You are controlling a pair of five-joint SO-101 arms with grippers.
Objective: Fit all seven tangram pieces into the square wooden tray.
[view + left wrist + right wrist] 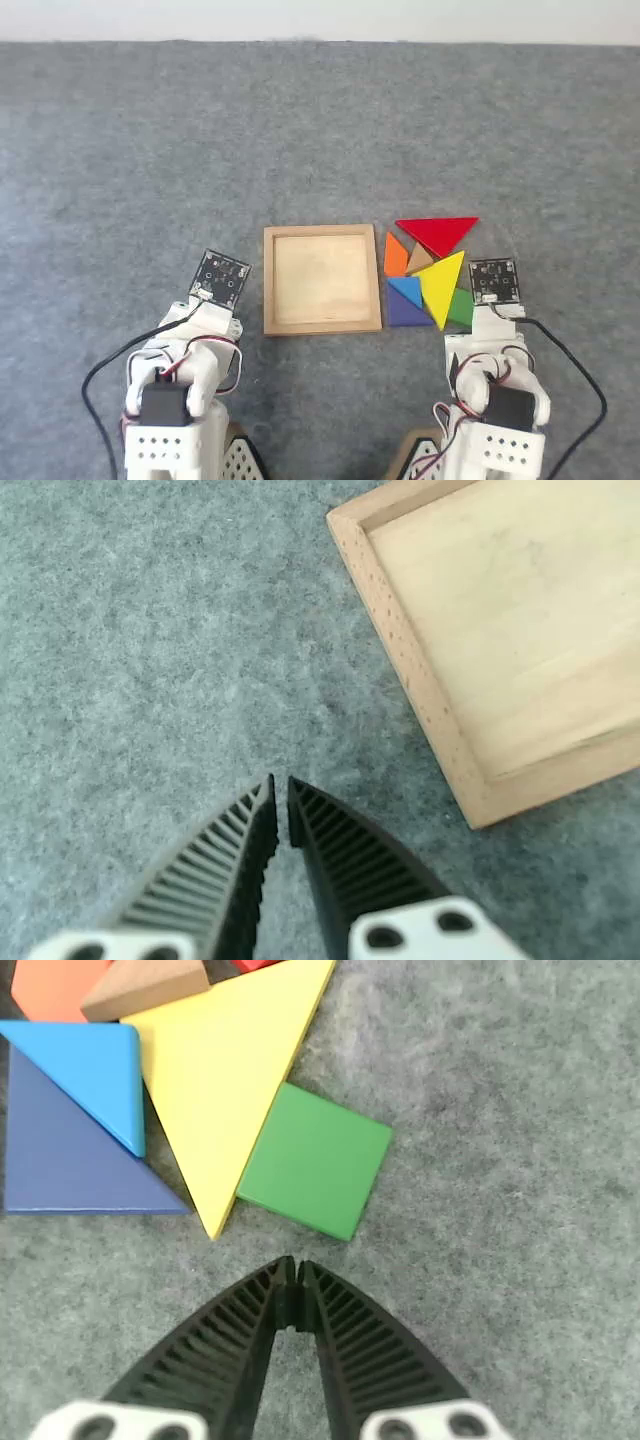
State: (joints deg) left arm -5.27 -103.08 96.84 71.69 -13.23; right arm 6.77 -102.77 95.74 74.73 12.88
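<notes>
**Seven pieces outside the tray, both end effectors closed on nothing**

Seven tangram pieces lie in a tight cluster right of centre in the high view, all on the grey tabletop point(150, 150) and none inside the square wooden tray point(322, 280). The tray sits at the middle of the frame, its bare floor showing, with the cluster just beside its right rim.

The red triangle point(436, 234) is at the top of the cluster. Below it, the orange piece point(395, 255) is nearest the tray, with the small brown triangle point(420, 258) touching it. The large yellow triangle point(442, 285) points down through the middle. To its left are the light blue triangle point(407, 290) and, below that, the dark blue triangle point(405, 312). The green square point(461, 308) lies against its lower right edge.

The left end effector point(280, 810) hangs over bare tabletop near a corner of the tray. Its ribbed fingers are drawn almost together, only a sliver apart at the tips, and grip nothing. The right end effector point(290, 1265) has its fingers pressed together, also with nothing between them. It sits near the green square and the tip of the yellow triangle, touching neither.
</notes>
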